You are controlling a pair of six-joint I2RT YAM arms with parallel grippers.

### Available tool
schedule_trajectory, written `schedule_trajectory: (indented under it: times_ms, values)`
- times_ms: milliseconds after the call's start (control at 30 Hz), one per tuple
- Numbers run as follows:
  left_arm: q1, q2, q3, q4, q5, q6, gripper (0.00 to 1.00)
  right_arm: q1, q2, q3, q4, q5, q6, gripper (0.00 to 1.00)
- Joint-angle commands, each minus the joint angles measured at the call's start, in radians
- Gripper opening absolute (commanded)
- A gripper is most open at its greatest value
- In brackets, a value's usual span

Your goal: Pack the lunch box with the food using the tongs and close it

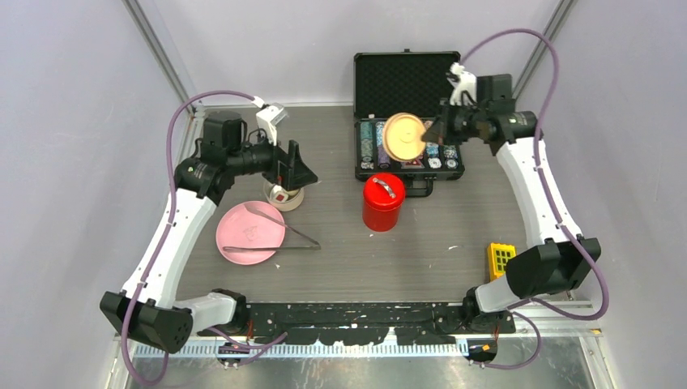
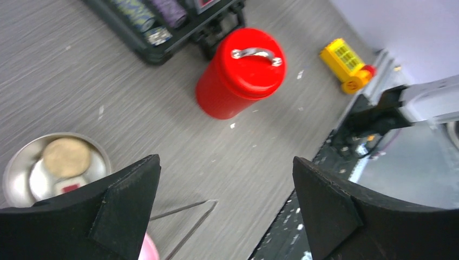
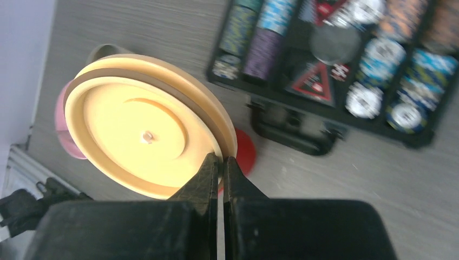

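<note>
The lunch box's red canister (image 1: 382, 201) stands shut mid-table, its handled lid on (image 2: 241, 73). The small steel bowl (image 1: 283, 196) holds food: a pale round lump (image 2: 66, 157) and a white cube with a red centre (image 2: 67, 187). My left gripper (image 1: 296, 174) hovers well above and to one side of the bowl, open and holding nothing (image 2: 226, 162). The tongs (image 1: 275, 231) lie across the pink plate (image 1: 243, 243), their joined tip on the table (image 2: 208, 205). My right gripper (image 1: 433, 132) is shut on the rim of the beige disc lid (image 3: 146, 124), held in the air over the case.
An open black case of poker chips (image 1: 409, 113) sits at the back, right of centre. A yellow and red block toy (image 1: 501, 259) lies near the right arm's base. The black base rail (image 1: 364, 312) runs along the near edge.
</note>
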Motion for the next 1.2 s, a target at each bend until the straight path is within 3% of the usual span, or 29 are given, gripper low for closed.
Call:
schedule_trajectory:
  times_ms: [0, 233, 433, 767, 1033, 1167]
  values:
    - [0.01, -0.001, 0.033, 0.158, 0.197, -0.169, 0.92, 0.138, 0.031, 0.122, 0.129, 0.014, 0.1, 0.01]
    - [0.063, 0.017, -0.113, 0.689, 0.36, -0.676, 0.74, 0.312, 0.076, 0.164, 0.182, 0.006, 0.147, 0.0]
    - [0.068, 0.035, -0.26, 1.082, 0.371, -0.927, 0.6, 0.385, 0.066, 0.141, 0.206, 0.011, 0.162, 0.0]
    - [0.068, 0.034, -0.338, 1.201, 0.369, -1.011, 0.48, 0.44, 0.058, 0.11, 0.222, -0.003, 0.152, 0.0]
    - [0.066, 0.057, -0.367, 1.287, 0.361, -1.077, 0.45, 0.455, 0.06, 0.102, 0.234, -0.042, 0.162, 0.01]
    - [0.067, 0.066, -0.381, 1.363, 0.357, -1.134, 0.37, 0.456, 0.065, 0.097, 0.239, -0.057, 0.167, 0.0]
